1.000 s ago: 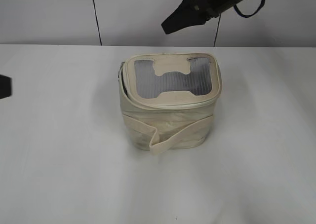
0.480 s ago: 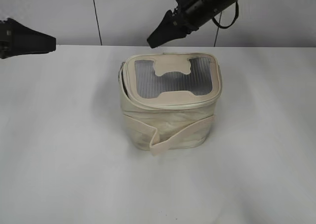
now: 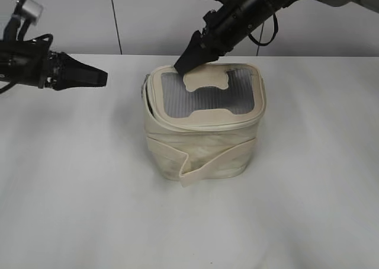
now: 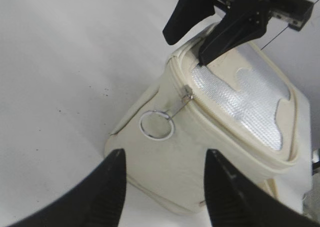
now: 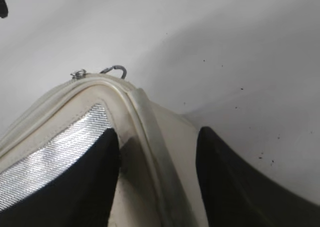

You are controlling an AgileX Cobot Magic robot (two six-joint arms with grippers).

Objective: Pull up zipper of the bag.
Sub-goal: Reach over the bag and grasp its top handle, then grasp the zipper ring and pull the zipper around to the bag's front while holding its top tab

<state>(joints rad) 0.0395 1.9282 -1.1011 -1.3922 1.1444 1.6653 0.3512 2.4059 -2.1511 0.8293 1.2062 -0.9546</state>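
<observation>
The cream bag [image 3: 201,150] stands mid-table, its lid [image 3: 204,97] bearing a grey ribbed panel and a bone-shaped patch. In the left wrist view a silver slider [image 4: 187,93] sits on the zipper [image 4: 200,107] at the lid's corner, and its ring pull [image 4: 156,125] hangs against the bag's wall. My left gripper [image 4: 164,154] is open and empty, short of the bag, facing the ring. My right gripper [image 5: 156,134] is open and straddles the lid's back-left edge, one finger [image 5: 90,177] over the grey panel. The slider [image 5: 78,74] and ring [image 5: 115,69] show beyond it.
The white table [image 3: 308,210] lies all round the bag. A pale wall with dark seams [image 3: 115,20] stands behind it. The wide cream strap [image 3: 207,162] wraps the bag's front. My left arm [image 3: 35,67] hangs over the table's left side.
My left gripper has come in from the left edge toward the bag. My right gripper has come down and left onto the lid's back-left corner.
</observation>
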